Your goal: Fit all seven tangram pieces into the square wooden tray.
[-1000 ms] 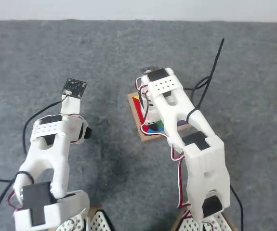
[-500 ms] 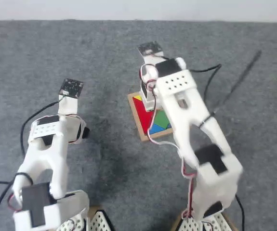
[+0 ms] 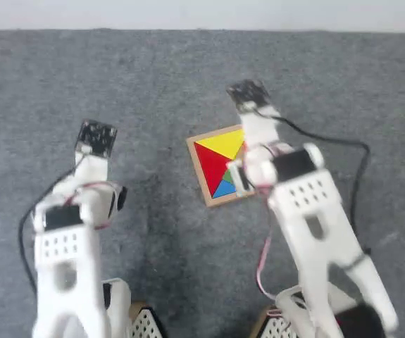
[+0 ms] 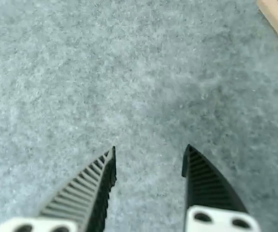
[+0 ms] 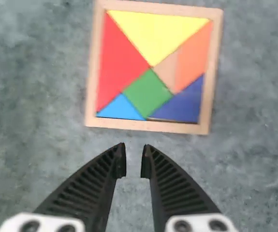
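Note:
The square wooden tray lies on the grey carpet, just beyond the tips of my right gripper. It holds a yellow triangle, a red triangle, a green square, a light blue triangle, a dark blue piece and an orange piece. A pale tan triangle sits among them; I cannot tell whether it is a piece or bare wood. The right gripper is open by a narrow gap and holds nothing. In the high view the right arm covers the right side of the tray. My left gripper is open over bare carpet, with a tray corner far off.
Grey carpet surrounds the tray on all sides. The left arm stands to the left of the tray with a strip of carpet between them. Cables trail from both arms.
The right arm has lifted off the tray, uncovering most of the yellow triangle. The left arm has also risen a little.

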